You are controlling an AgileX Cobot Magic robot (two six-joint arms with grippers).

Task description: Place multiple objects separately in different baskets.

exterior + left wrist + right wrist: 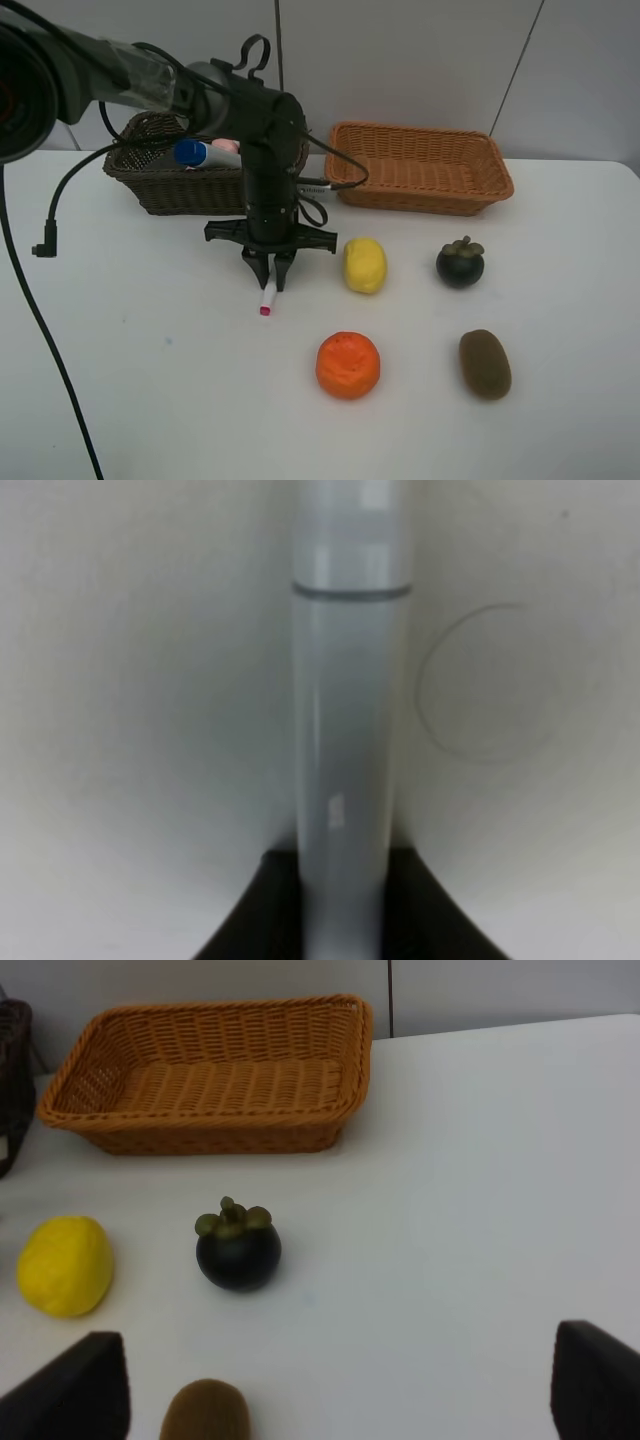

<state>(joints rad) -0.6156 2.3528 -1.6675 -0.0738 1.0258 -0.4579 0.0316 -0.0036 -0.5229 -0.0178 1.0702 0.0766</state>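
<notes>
- White tabletop (pixel 130 380) spreads bare to the left of the left gripper (pixel 270 275) and in front of it, out to the near table edge. A black cable (pixel 48 240) hangs along the far left side.
- Behind and to the left of that gripper, well apart from it, sits the dark basket (pixel 165 190). A white blue-capped tube (pixel 195 153) and a pink bottle (pixel 226 146) lie inside, partly behind the arm.
- The left gripper points straight down, its jaws pressed together on the white marker (pixel 268 296). The pink-tipped end pokes out below, toward the near edge; whether it touches the table I cannot tell. In the left wrist view the barrel runs between the two dark fingers (pixel 250 920).
- Just right of the gripper, apart from it, rests the lemon (pixel 364 264). The orange (pixel 348 364) lies nearer the front edge, with a bare strip between it and the marker tip.
- Behind and right of the gripper stands the tan basket (pixel 420 165), its near rim well apart from the lemon.
- Farther right are the mangosteen (pixel 460 263) and, in front of it, the kiwi (pixel 485 363), with bare table beyond them to the right edge.
- The right gripper (pixel 338 1355) is spread wide and holds nothing. The kiwi lies well below the fingers and the mangosteen ahead.
</notes>
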